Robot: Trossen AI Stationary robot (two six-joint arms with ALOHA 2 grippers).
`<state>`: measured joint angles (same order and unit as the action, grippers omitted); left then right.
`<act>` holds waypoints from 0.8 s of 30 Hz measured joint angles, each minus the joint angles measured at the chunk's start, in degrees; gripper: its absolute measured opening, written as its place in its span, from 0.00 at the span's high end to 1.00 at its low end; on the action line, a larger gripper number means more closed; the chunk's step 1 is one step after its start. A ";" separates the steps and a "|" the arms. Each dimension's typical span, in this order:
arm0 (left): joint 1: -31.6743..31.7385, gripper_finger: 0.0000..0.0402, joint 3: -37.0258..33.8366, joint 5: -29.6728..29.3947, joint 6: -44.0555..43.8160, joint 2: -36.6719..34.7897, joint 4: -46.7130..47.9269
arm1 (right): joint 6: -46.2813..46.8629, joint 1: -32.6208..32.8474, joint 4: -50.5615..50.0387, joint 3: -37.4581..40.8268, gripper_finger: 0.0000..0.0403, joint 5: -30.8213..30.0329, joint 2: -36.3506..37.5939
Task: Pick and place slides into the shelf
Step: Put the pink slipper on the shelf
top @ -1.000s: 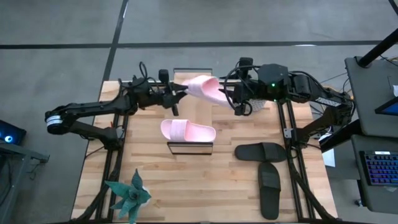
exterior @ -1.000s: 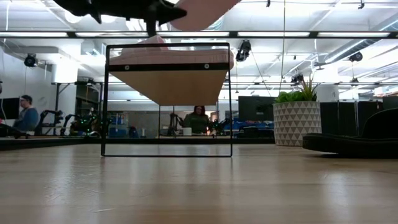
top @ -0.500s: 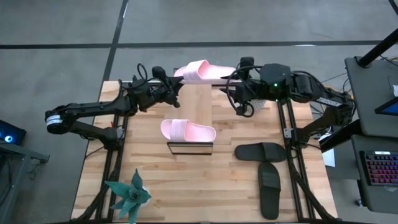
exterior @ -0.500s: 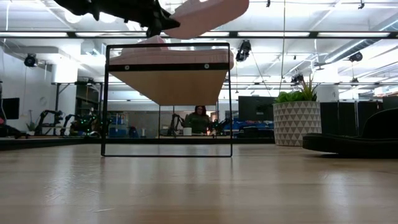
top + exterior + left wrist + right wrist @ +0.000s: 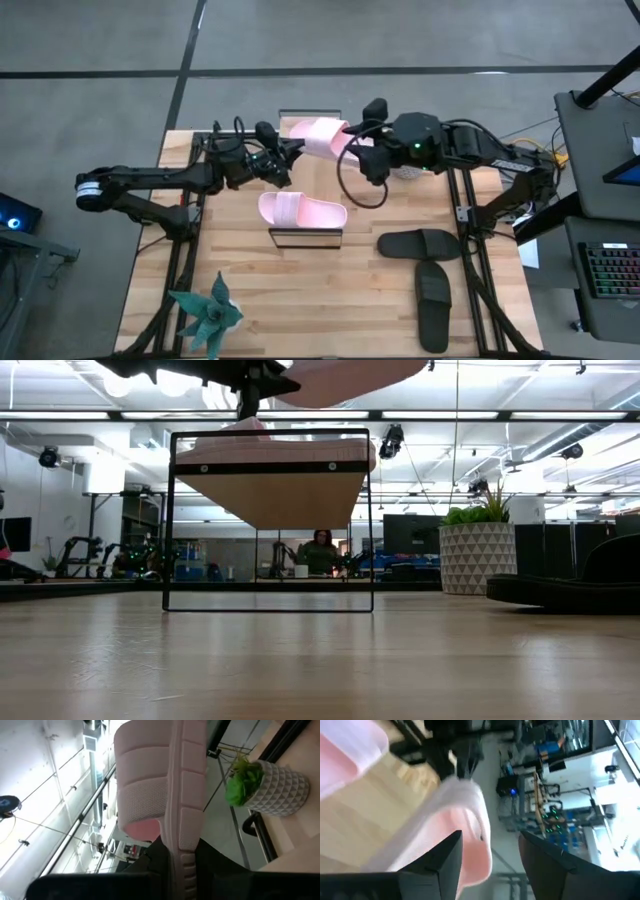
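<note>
Since a second ago, the right arm has swung in toward the middle of the desk point(image 5: 240, 300), and the pink slide in the air point(image 5: 322, 137) has turned and now hangs flatter over the far end of the shelf point(image 5: 305, 236). The shelf is the tall thing in the middle, with a wood top and a thin black frame. One pink slide point(image 5: 301, 210) already lies on top of it. The two black slides point(image 5: 428, 268) lie on the desk on the right side, well apart from both arms. The left gripper point(image 5: 283, 160) has its fingers clamped on the edge at the toe end of the raised pink slide — its wrist view shows the sole edge squeezed between them. The right gripper point(image 5: 352, 152) is just beside the other end of the same slide, with its fingers point(image 5: 440, 865) apart and the slide's rounded end in front of them, not held. This slide looks light and soft like foam, so it may bend a bit and wobble when held by one edge. It is not easy to break. The thick sole edge or the wide strap looks like the best place to hold it — the smooth top could slip.
</note>
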<state>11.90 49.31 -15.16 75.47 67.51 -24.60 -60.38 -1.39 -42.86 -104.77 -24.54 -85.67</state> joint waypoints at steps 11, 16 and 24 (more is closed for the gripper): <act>-1.56 0.94 0.69 -0.83 0.26 0.00 -0.30 | -4.55 0.00 2.16 0.00 0.58 -0.55 -1.79; -2.32 0.94 0.69 -0.87 0.47 0.00 -0.33 | -4.63 -0.06 2.39 0.00 0.59 -0.48 -1.84; -3.30 0.94 0.71 0.69 1.57 0.00 -0.37 | -4.36 -0.07 2.28 0.00 0.59 -0.37 -1.84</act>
<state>8.60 50.03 -14.47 77.04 67.51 -24.97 -64.74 -1.45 -40.58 -104.77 -24.91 -87.50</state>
